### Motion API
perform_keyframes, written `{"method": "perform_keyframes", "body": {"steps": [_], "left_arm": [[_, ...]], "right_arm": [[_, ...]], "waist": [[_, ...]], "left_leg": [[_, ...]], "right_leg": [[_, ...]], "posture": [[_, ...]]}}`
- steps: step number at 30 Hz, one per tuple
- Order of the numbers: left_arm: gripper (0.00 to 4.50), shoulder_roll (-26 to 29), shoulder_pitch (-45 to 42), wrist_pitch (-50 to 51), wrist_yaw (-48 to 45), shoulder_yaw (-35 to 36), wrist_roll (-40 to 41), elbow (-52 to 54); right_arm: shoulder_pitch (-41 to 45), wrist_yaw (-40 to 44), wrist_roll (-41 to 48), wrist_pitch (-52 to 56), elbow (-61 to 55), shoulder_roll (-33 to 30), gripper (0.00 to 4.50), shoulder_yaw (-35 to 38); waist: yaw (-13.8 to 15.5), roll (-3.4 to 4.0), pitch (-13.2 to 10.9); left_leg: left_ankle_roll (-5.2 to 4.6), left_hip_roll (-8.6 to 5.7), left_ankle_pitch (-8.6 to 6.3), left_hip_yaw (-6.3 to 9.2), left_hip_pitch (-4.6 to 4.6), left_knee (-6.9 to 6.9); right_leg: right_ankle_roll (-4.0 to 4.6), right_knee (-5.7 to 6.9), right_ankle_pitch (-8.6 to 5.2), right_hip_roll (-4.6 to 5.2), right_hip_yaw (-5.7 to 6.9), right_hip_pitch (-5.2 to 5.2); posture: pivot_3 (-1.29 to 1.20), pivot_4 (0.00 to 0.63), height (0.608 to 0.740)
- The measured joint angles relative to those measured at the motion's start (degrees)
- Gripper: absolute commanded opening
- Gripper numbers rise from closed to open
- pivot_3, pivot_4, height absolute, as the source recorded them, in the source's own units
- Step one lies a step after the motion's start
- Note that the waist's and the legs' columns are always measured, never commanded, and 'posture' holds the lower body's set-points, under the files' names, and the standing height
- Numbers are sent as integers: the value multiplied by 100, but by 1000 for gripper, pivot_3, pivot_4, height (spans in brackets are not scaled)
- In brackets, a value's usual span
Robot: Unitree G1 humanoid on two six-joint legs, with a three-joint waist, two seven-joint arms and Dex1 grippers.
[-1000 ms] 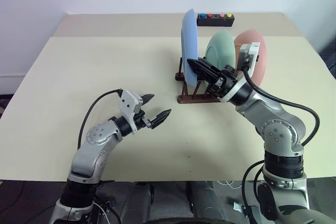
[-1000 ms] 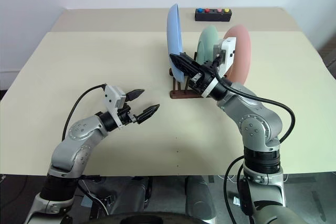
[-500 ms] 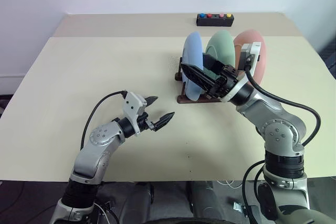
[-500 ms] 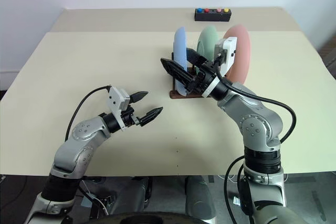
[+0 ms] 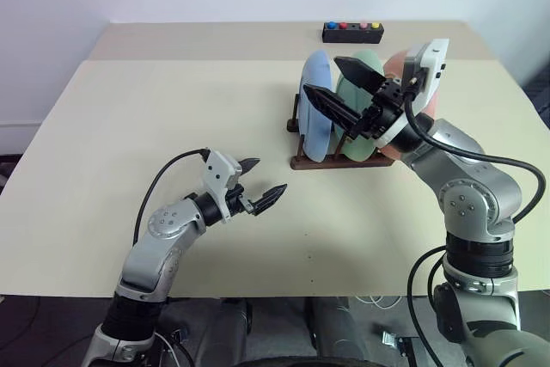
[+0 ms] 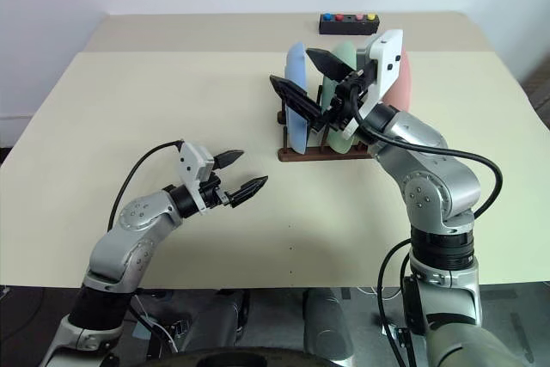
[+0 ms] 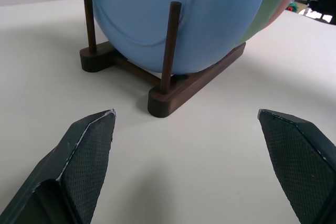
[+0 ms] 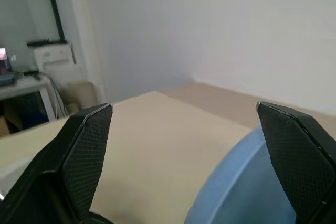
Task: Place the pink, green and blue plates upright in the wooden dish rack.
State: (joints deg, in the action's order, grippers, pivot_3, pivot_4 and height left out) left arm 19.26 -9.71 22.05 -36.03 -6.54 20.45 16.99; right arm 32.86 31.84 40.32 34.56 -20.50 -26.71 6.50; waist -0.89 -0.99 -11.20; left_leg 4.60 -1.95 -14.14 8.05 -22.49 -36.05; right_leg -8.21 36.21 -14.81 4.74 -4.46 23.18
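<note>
Blue plate, green plate and pink plate all stand on edge in the wooden dish rack, blue nearest the left end, green in the middle, pink mostly hidden behind the right arm. The rack sits right of centre on the worktop.

Right pincer: fingers spread wide, nothing between them, poised beside the blue plate's upper rim. Left pincer: also spread wide and empty, hovering low over the worktop, well apart from the rack and aimed at it.

Handling, as I judge it: plates look stiff, light and matte, so not very slippery, but thin-rimmed and likely to tip between the pegs. Best taken by the top edge, across the rim.

Worktop is pale beige, smooth, bare. A black box with coloured buttons sits at the far edge; plain white wall behind.
</note>
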Motion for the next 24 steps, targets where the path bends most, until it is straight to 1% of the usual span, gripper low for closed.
{"method": "perform_keyframes", "body": {"steps": [4, 6, 9, 12, 14, 16, 21, 24], "left_arm": [[4500, -7, 1, 2, 3, -6, 1, 3], [4500, -5, 1, 2, 7, -8, 0, 3], [4500, 15, 2, -1, 8, 10, -1, 0], [4500, 142, 32, -27, 10, 140, -4, -21], [4500, 290, 101, -108, -17, 298, -2, -65], [4500, 428, 134, -138, -54, 403, -5, -148], [4500, 597, 263, -281, -144, 516, -113, -371], [4500, 761, 319, -404, -249, 535, -222, -583]], "right_arm": [[86, 224, -27, -32, -7, -232, 4462, 41], [84, 391, -72, -95, -9, -463, 4462, 96], [-55, 662, -56, -261, -78, -808, 4462, 429], [-645, 1097, -60, -457, -192, -1310, 4462, 914], [-1288, 1423, -66, -524, -176, -1671, 4462, 1382], [-1825, 1668, -54, -534, -163, -1882, 4462, 1809], [-3107, 2327, -173, -760, 5, -2194, 4462, 2636], [-3836, 2503, -551, -1053, 294, -2168, 4462, 2775]], "waist": [[-6, 0, 0], [-4, 0, 0], [18, 0, 0], [23, -1, 0], [22, -1, 0], [17, 2, 0], [16, 4, 2], [19, 4, 3]], "left_leg": [[0, 0, 0, 0, 1, 1], [-1, 0, 0, -1, 0, 0], [-2, 0, -1, 0, -1, 0], [-10, 0, -6, -4, -1, 0], [-11, 1, -6, -4, 0, 0], [-11, 1, -6, -7, 2, 0], [-11, 3, -6, -12, 7, -9], [-11, 2, -7, -16, 11, -10]], "right_leg": [[0, 0, 0, 0, 0, 0], [0, -2, 0, 0, 0, 0], [0, -6, 0, 0, 1, -3], [-1, -12, -1, 1, 0, -7], [-2, -12, -1, 1, 0, -9], [-2, -10, -1, 1, -1, -8], [-2, -11, -2, 0, -2, -18], [-1, -15, -3, 1, -3, -24]], "posture": [[0, 150, 740], [0, 150, 740], [0, 150, 740], [0, 150, 740], [0, 150, 740], [0, 150, 740], [0, 150, 740], [0, 150, 740]]}}
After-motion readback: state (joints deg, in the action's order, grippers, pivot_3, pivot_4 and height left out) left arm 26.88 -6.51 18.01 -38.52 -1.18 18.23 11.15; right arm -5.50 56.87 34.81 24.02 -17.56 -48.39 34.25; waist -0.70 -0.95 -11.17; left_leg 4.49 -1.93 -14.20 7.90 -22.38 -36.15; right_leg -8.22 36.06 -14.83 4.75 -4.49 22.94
